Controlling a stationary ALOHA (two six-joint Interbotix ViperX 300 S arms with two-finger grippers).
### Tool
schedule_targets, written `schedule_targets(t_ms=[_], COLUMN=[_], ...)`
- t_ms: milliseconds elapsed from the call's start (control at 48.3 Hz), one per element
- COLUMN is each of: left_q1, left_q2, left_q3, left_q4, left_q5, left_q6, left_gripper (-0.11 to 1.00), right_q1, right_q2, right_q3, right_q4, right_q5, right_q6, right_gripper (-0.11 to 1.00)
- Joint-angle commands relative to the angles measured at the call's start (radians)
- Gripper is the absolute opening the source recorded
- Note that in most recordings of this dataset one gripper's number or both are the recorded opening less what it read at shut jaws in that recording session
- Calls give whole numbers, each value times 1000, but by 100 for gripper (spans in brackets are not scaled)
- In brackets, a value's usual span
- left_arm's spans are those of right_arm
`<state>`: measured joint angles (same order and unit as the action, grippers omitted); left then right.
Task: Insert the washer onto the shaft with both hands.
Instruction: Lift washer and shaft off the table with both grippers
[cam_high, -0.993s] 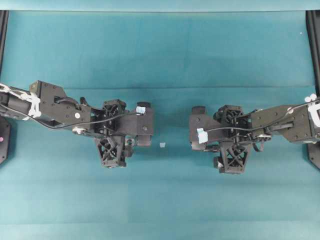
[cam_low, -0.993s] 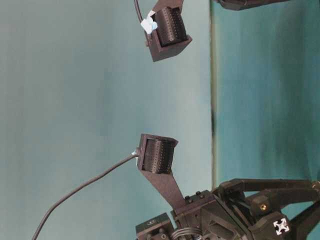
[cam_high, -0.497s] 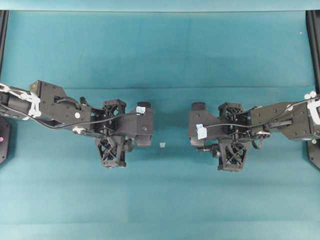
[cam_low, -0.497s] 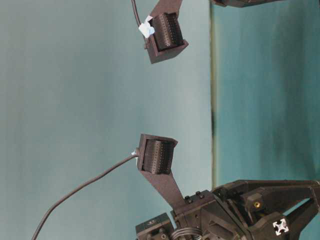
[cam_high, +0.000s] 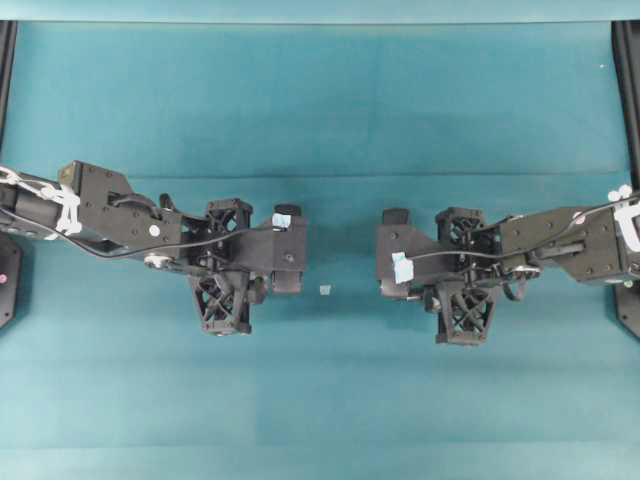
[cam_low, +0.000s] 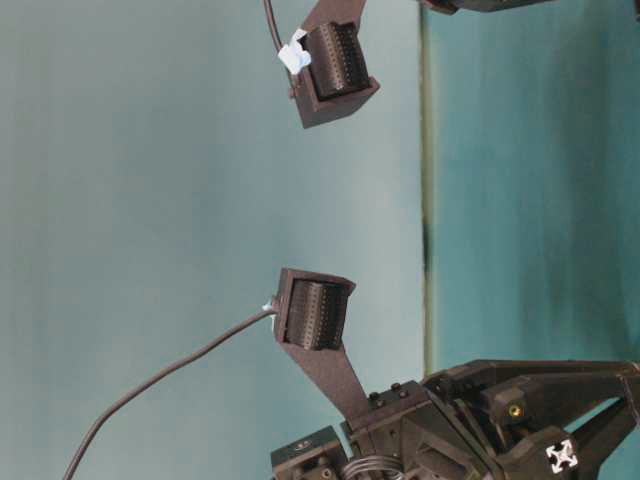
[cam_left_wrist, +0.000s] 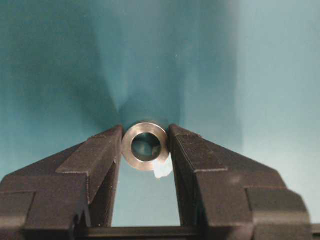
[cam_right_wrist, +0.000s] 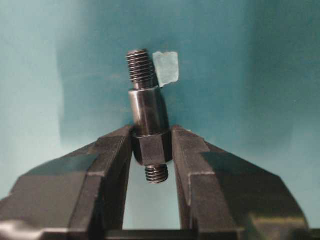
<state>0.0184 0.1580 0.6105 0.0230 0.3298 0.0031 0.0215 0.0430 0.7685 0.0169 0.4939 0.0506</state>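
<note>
In the left wrist view my left gripper (cam_left_wrist: 145, 137) is shut on the washer (cam_left_wrist: 145, 146), a small silvery ring held by its edge at the fingertips, its hole facing the camera. In the right wrist view my right gripper (cam_right_wrist: 151, 137) is shut on the shaft (cam_right_wrist: 146, 112) at its hexagonal section. The dark shaft sticks out past the fingertips and ends in a threaded tip. In the overhead view the left gripper (cam_high: 287, 278) and right gripper (cam_high: 400, 288) face each other across a gap at mid-table. The washer and shaft are hidden there.
A small pale tape scrap (cam_high: 325, 290) lies on the teal table (cam_high: 320, 400) between the two grippers. It also shows in the left wrist view (cam_left_wrist: 163, 168) and in the right wrist view (cam_right_wrist: 165, 68). Black frame posts (cam_high: 627, 90) stand at the table's sides.
The right wrist has rolled a little and shifted slightly towards the middle. The left arm has stayed still. Both grips are unchanged.
</note>
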Motion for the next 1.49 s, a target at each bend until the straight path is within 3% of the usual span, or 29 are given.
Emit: schedule_targets(t_ms=[0,248,993,1469], left_q1=[0,2,2,2], left_q2=[-15,-15,-15,-51], left_q3=[-5,-3,-6,-9], left_q4=[3,3,3,3], left_q5=[-5,-5,-5,-5], left_q6=[3,3,3,12], left_gripper=[37,37,37,37], right_q1=[15,32,35,32], right_q2=[11,18,25,-18], right_q3=[-3,-25,-40,-25], right_q4=[14,40,40,40], right_q5=[17,46,41,-32], right_q6=[-11,-11,-9,3], right_gripper=[1,0,0,0])
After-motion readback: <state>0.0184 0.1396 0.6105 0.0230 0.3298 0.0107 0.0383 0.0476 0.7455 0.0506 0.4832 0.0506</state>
